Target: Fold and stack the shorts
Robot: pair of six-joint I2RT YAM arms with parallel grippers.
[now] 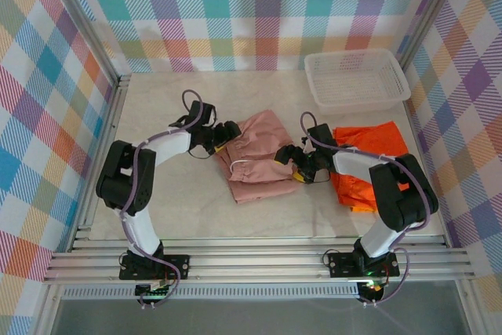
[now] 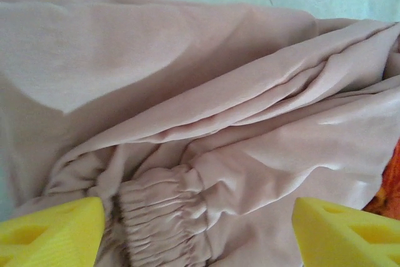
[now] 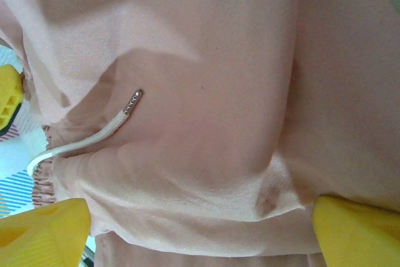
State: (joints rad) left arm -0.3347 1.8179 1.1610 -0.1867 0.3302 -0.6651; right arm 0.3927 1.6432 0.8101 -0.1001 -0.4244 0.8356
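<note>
Where the two arms meet: pink shorts (image 1: 255, 158), lying rumpled with their layers doubled over, at the middle of the desk (image 1: 172, 202).
Pink shorts, close up: soft folds running across the left wrist view (image 2: 219, 123); a smoother stretch of the same cloth in the right wrist view (image 3: 219, 79).
Waistband: gathered elastic (image 2: 156, 217), low in the left wrist view, between the two yellow tips.
Drawstring: white cord with a small metal end (image 3: 134, 97), lying on the pink cloth.
Left fingers: yellow tips (image 2: 53, 229) spread wide apart over the waistband, nothing pinched; from above they sit at the left edge of the pink shorts (image 1: 222, 147).
Right fingers: yellow tips (image 3: 356, 232) likewise spread wide over the pink cloth, released; from above they sit at the right edge of the pink shorts (image 1: 300, 178). Whether they touch the cloth cannot be told.
Orange shorts: bright heap (image 1: 369, 143) on the desk to the right of the pink pair, partly hidden behind the right arm; a sliver shows at the right edge of the left wrist view (image 2: 390, 186).
Basket: white plastic mesh (image 1: 353, 103), at the far right corner of the desk, just beyond the orange shorts.
Surround: plaid walls (image 1: 235, 5) on three sides.
</note>
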